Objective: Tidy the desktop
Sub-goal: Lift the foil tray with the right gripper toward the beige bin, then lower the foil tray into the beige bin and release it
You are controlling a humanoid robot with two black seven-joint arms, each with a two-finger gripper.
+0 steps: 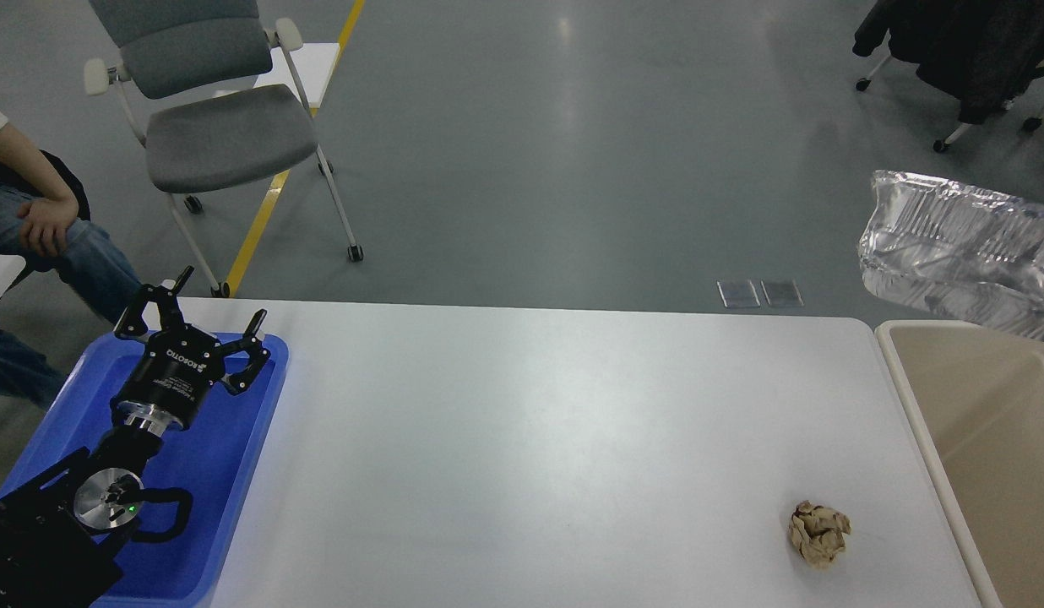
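Note:
The white desktop [530,422] fills the middle of the head view. A crumpled brown paper ball [818,532] lies on it near the front right. A crushed silver foil tray [961,253] hangs in the air at the right edge, above the far end of the beige bin [995,422]; what holds it is out of view. My left gripper [214,311] is open and empty, hovering over the blue tray [235,439] at the left end. My right gripper is out of view.
A grey rolling chair [218,127] stands behind the table's far left corner. A seated person [32,219] is at the left edge. Two small clear plates [758,293] lie on the floor past the far edge.

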